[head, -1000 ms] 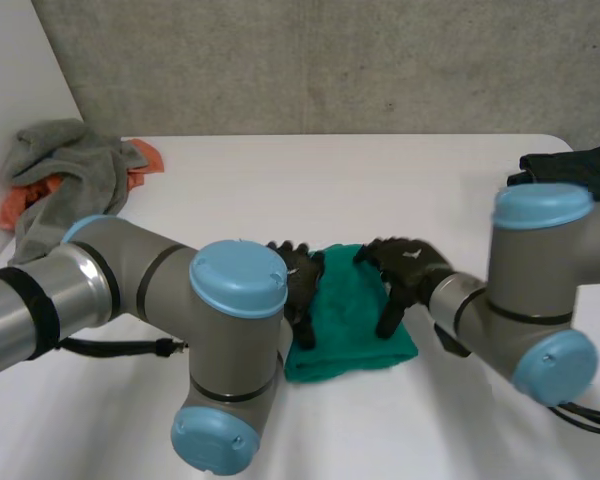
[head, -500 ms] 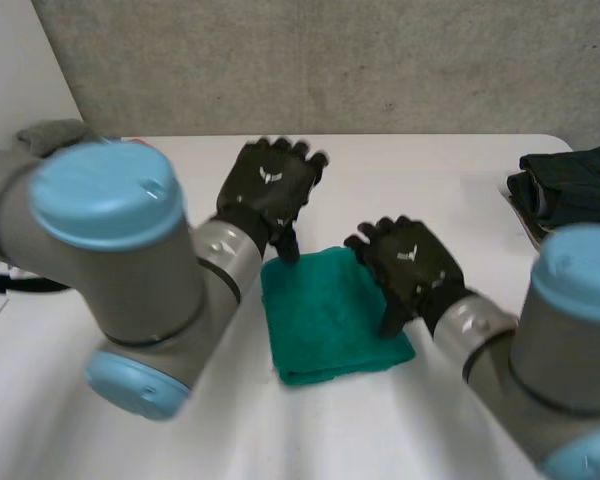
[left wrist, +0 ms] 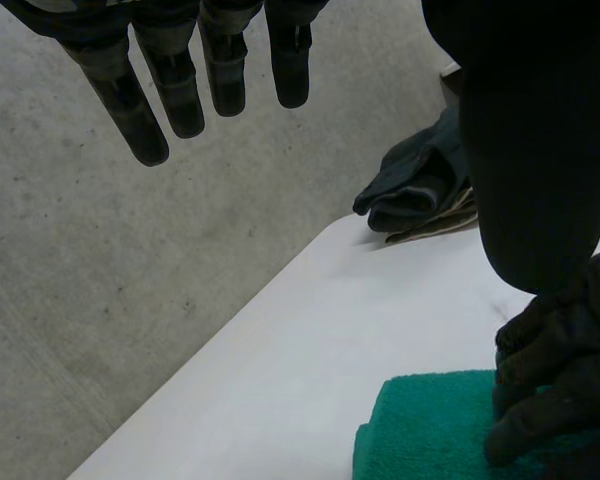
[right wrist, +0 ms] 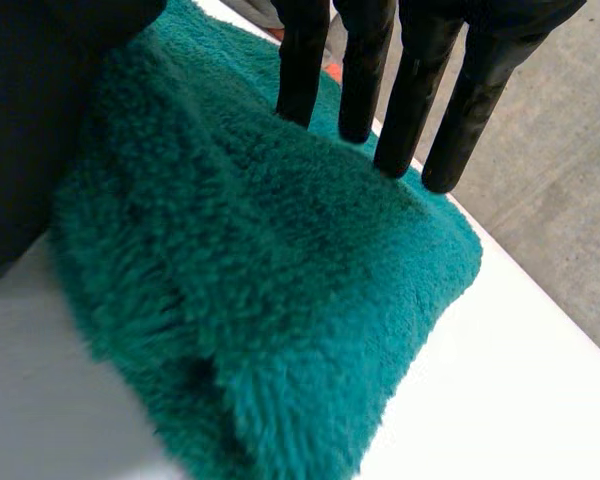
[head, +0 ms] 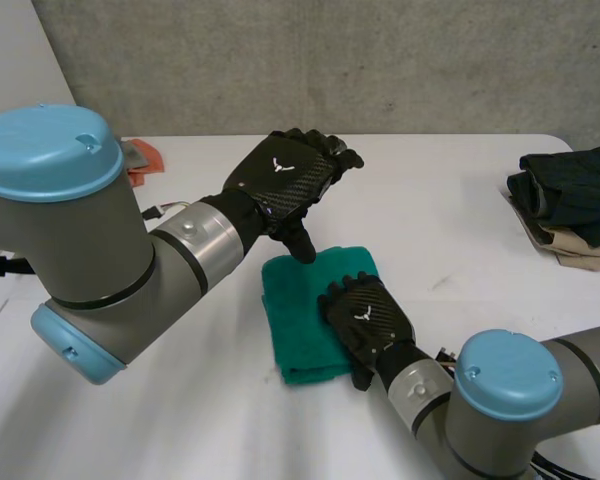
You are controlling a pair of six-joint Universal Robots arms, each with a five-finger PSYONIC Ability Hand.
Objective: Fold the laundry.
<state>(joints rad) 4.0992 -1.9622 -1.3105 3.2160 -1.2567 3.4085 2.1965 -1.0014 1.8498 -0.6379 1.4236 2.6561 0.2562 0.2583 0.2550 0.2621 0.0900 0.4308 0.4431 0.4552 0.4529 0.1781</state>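
Towel (head: 302, 300), green and folded, lies in the middle of the bench (head: 430, 200). The left hand (head: 285, 185) has lifted clear of its far corner, fingers straight and empty. The right hand (head: 368, 315) has slid to the near right corner and presses flat, so this fold looks finished.

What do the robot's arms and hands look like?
The left arm and right arm are thick grey tubes with round light-blue caps and black bands. The left hand and right hand are black, weave-textured, each with a white winged mark.
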